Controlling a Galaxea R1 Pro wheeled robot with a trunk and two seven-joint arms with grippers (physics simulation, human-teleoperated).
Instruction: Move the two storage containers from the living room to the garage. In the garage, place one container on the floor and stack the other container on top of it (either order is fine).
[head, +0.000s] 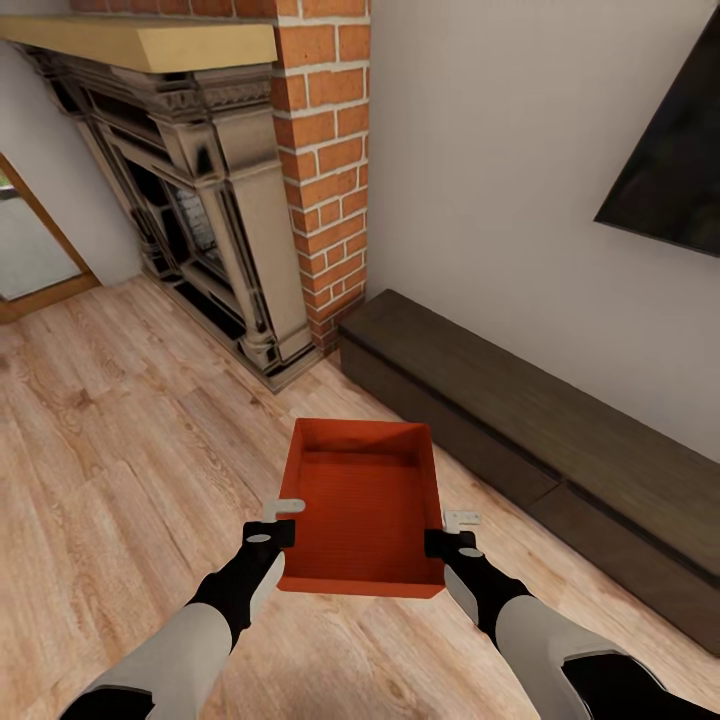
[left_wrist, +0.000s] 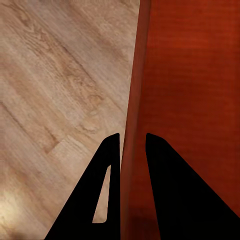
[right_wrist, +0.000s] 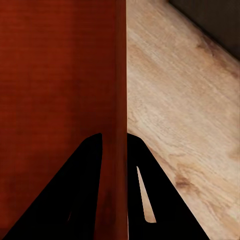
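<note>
Light wood planks run past the brick chimney (head: 325, 150) and long dark bench (head: 540, 440). Both sets of jaws pinch the side walls of one orange-red box (head: 362, 505) — apparently lifted off the floor. Uneven arm motion could twist those thin walls free. It's open-topped, empty, plain.
</note>
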